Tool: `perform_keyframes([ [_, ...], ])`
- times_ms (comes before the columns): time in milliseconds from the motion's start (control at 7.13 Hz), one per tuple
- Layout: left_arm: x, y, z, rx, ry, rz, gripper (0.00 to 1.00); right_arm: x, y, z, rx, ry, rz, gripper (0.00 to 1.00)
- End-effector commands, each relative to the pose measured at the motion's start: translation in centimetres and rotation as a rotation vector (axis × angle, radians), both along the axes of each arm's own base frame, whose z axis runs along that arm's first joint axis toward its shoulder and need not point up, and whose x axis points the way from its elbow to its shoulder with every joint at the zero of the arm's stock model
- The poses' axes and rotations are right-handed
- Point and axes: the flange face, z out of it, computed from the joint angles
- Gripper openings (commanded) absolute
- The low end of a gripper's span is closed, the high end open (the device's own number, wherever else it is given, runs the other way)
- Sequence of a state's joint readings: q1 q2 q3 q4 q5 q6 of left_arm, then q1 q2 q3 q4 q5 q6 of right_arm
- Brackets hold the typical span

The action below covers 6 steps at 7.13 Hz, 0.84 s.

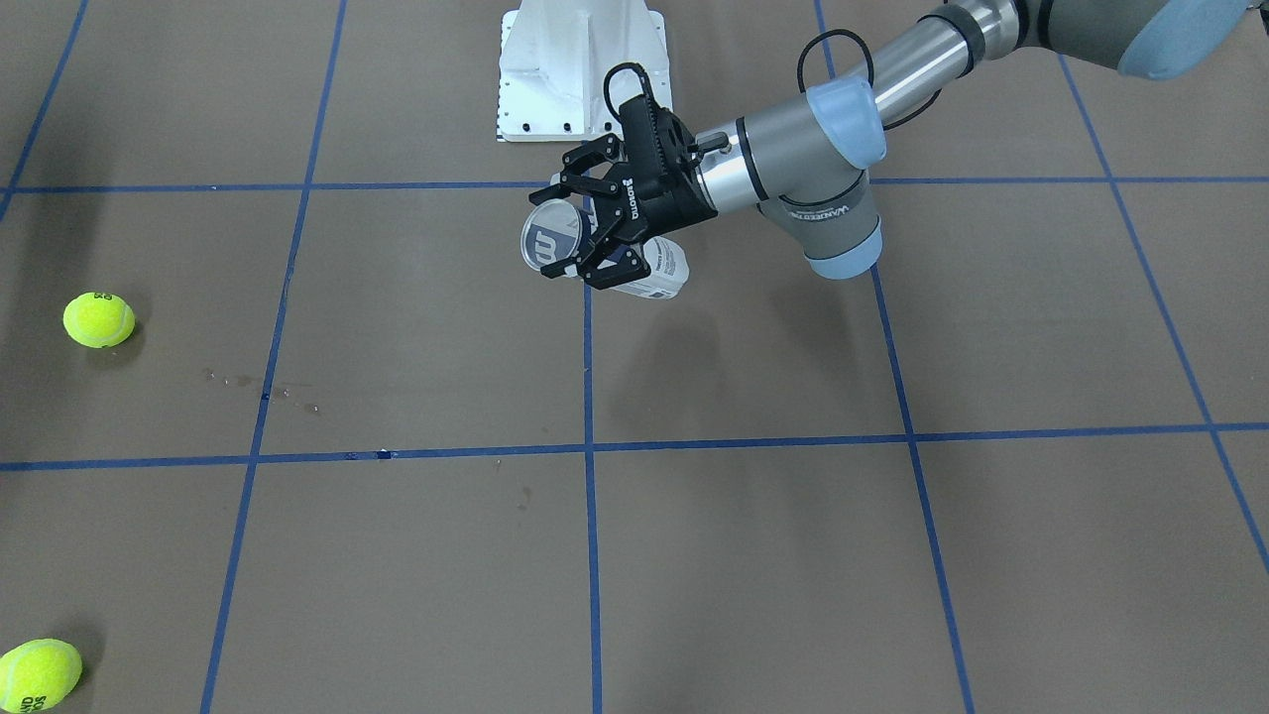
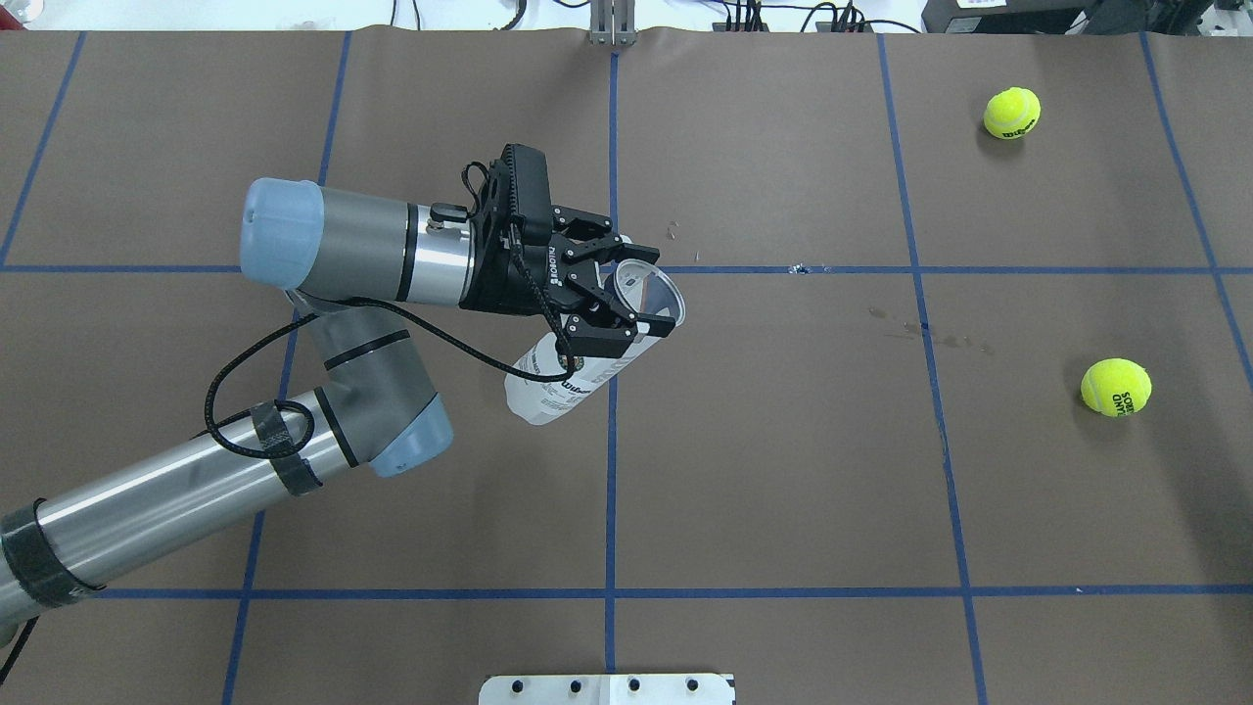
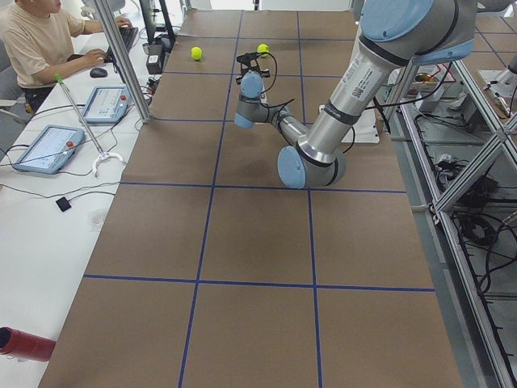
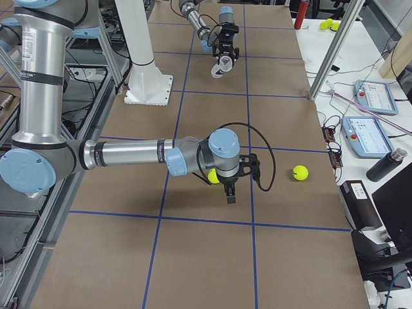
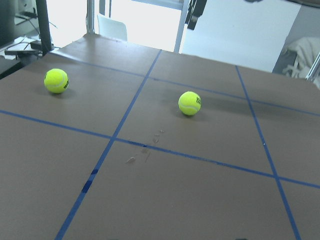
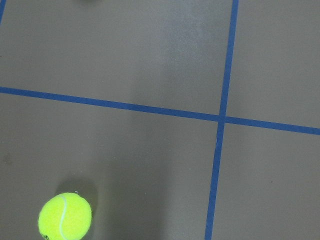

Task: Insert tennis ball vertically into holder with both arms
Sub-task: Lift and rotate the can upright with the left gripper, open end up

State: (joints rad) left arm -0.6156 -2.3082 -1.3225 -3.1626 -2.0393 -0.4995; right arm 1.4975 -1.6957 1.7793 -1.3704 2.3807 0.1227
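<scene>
**A:** Start at the white pedestal base (image 2: 607, 688). What sits nearest to it?

**B:** The holder (image 2: 553, 387), just out in front of the base, beside the blue centre line (image 2: 610, 490). The left pincer (image 2: 626, 292) is clamped round it close to the open mouth, with fingers on either side of the clear wall.

**A:** Is it upright?

**B:** No, tilted. The closed end lies nearer the base, and the mouth is turned partly up and toward the robot's right of the base. Its shadow falls apart from it on the surface (image 2: 783, 470).

**A:** And farther from the base?

**B:** Well off to the robot's right of it, the nearer tennis ball (image 2: 1116, 387) lies about as far out from the base as the holder. The right arm (image 4: 129, 154) reaches low over that spot with the right pincer (image 4: 230, 196) pointing down and the ball just beside its wrist. That pincer is spread wide open.

**A:** What is farthest?

**B:** The second tennis ball (image 2: 1012, 113), on the same side of the base but farther out, well apart from the first. Past the edge of the surface opposite the base, a person (image 3: 36, 40) sits at a white desk (image 3: 48, 202).
</scene>
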Motion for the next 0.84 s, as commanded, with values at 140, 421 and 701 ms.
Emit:
perform_keyframes([
  [140, 3.8, 2.0, 1.0, -0.001, 0.328, -0.033, 0.7, 0.0, 0.0, -0.2, 0.004, -0.002, 0.001, 1.0],
  [421, 5.6, 3.9, -0.2, -0.014, 0.454, -0.041, 0.7, 0.0, 0.0, -0.6, 0.012, -0.005, -0.002, 1.0],
  [701, 5.2, 2.7, 1.4, -0.028, 0.467, -0.082, 0.71, 0.0, 0.0, -0.7, 0.015, -0.006, 0.0, 1.0],
])
